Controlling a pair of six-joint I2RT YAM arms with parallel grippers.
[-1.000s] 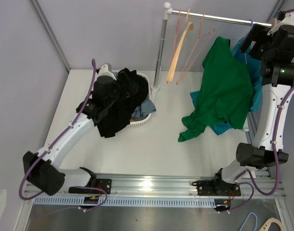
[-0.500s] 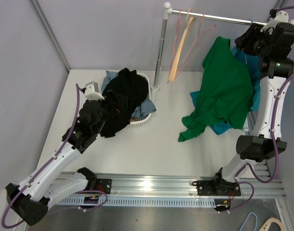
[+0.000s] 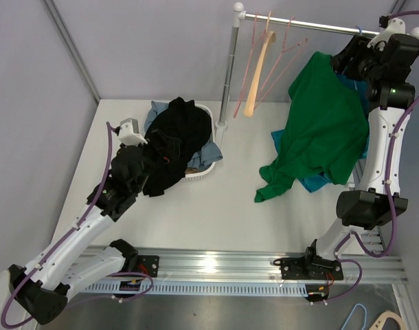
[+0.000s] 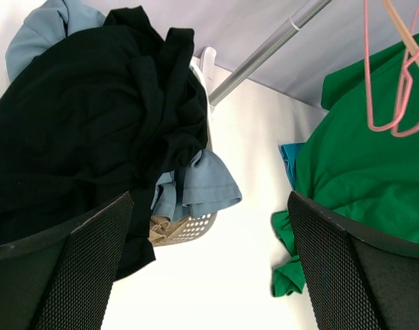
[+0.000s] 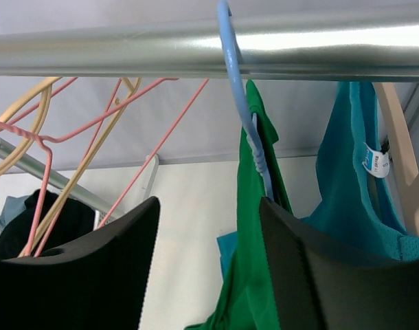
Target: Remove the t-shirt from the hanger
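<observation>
A green t-shirt (image 3: 323, 127) hangs on a light blue hanger (image 5: 245, 117) from the metal rail (image 3: 312, 26); its lower end trails on the table. It also shows in the right wrist view (image 5: 254, 227) and the left wrist view (image 4: 364, 172). My right gripper (image 5: 208, 268) is open just under the rail, the hanger's neck and the shirt's collar lying against its right finger. My left gripper (image 4: 209, 275) is open and empty, well above the table beside the basket.
A white basket (image 3: 199, 168) holds a black shirt (image 3: 178, 134), a blue one and a tan one. Pink and wooden empty hangers (image 3: 261, 65) hang on the rail. A teal shirt (image 5: 350, 179) hangs behind the green one. The rail's post (image 3: 229, 69) stands mid-table.
My left arm has drawn back from the basket towards the near left, leaving the black shirt there. My right gripper has moved down slightly at the green shirt's hanger.
</observation>
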